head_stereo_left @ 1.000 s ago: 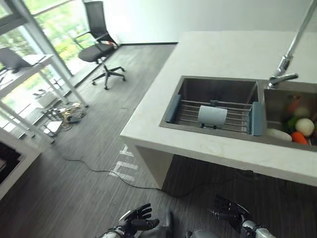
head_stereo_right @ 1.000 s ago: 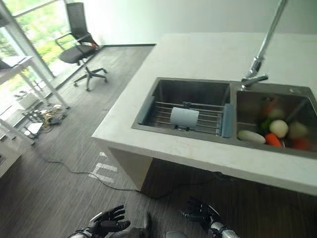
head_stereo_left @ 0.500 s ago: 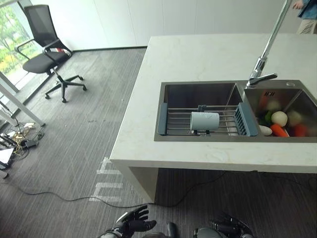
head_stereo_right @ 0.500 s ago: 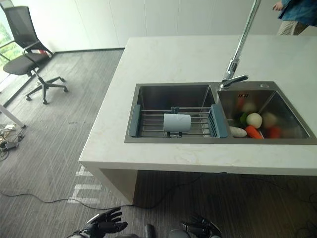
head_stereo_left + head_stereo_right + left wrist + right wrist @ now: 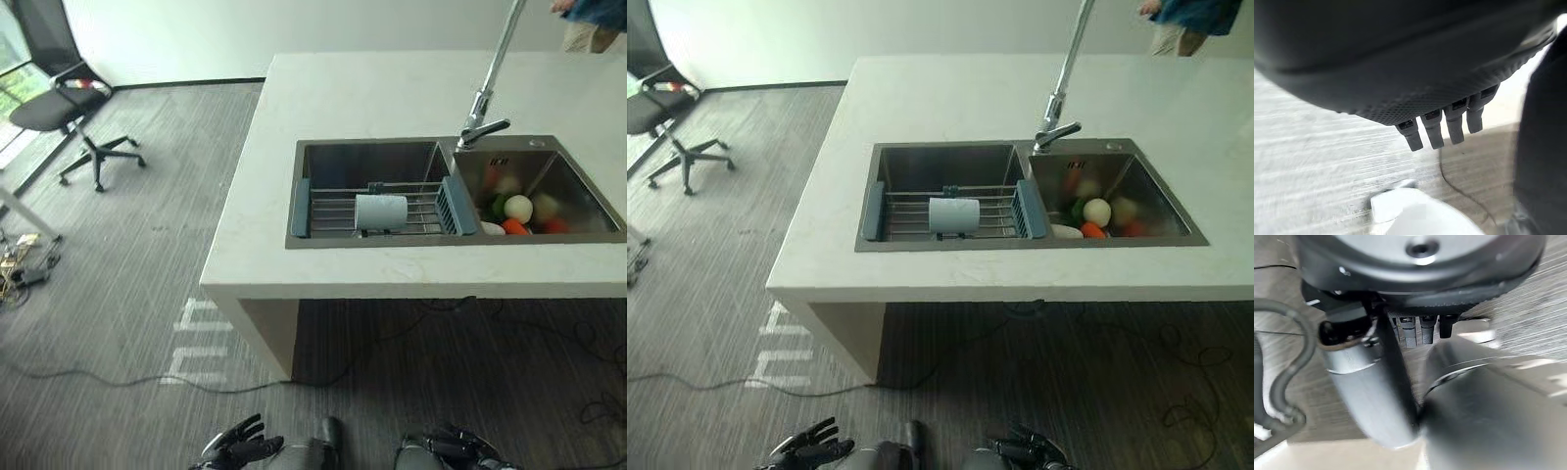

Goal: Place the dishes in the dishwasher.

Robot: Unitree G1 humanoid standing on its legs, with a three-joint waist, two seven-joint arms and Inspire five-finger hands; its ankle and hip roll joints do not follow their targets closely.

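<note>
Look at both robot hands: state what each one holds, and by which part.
Nothing is held. The left hand and right hand hang low with relaxed fingers, while the cup lies on the sink rack.

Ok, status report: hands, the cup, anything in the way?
Left hand and right hand open, low, holding nothing. Cup on its side on the sink rack, untouched. Counter edge stands between.

The pale, stone-look surface [image 5: 392, 93] has a smooth matt finish with faint veining, and the double-basin sink [image 5: 377, 162] set into it is brushed stainless steel. A metal wire rack with blue-grey plastic ends [image 5: 333, 211] spans the left basin, carrying a smooth pale grey-blue cup [image 5: 380, 211], beside a polished metal tap [image 5: 487, 98]. The grey floor [image 5: 127, 294] looks like streaked, matt wood-grain planking.
</note>
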